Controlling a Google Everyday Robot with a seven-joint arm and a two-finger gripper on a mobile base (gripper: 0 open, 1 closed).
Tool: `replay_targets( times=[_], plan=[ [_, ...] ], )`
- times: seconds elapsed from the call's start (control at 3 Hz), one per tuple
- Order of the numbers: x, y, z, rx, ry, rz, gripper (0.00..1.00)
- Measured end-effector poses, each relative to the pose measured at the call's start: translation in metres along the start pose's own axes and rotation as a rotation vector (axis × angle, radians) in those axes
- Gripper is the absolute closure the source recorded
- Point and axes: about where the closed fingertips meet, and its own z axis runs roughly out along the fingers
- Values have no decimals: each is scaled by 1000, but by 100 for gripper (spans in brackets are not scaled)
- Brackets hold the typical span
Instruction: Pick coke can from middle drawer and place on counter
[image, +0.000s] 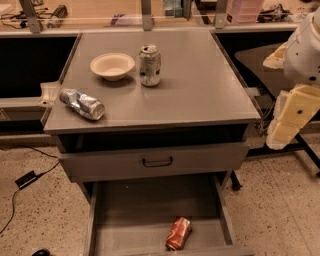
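1 coke can (178, 233) lies in middle drawer (145, 202); gripper (282, 134) hangs beside counter (200, 90), well apart.

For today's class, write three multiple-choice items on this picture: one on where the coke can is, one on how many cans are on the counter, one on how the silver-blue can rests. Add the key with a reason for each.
1. Where is the coke can?
A. on the counter
B. in the pulled-out middle drawer
C. held by the gripper

2. How many cans are on the counter?
A. none
B. four
C. two

3. How does the silver-blue can rest?
A. on its side
B. upright
C. leaning on another can

Key:
1 B: it lies near that drawer's front.
2 C: the silver-blue can and the white-and-green can are there.
3 A: its length lies flat by the counter's left edge.
The gripper hangs off the counter's right side, touching no can.
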Motion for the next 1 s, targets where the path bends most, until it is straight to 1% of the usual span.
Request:
replay_targets(
  times=[0.33, 0.67, 1.0],
  plan=[
    [0, 0, 0, 0, 0, 0, 0],
    [8, 12, 33, -29, 12, -34, 0],
    [29, 43, 95, -86, 27, -121, 0]
  ],
)
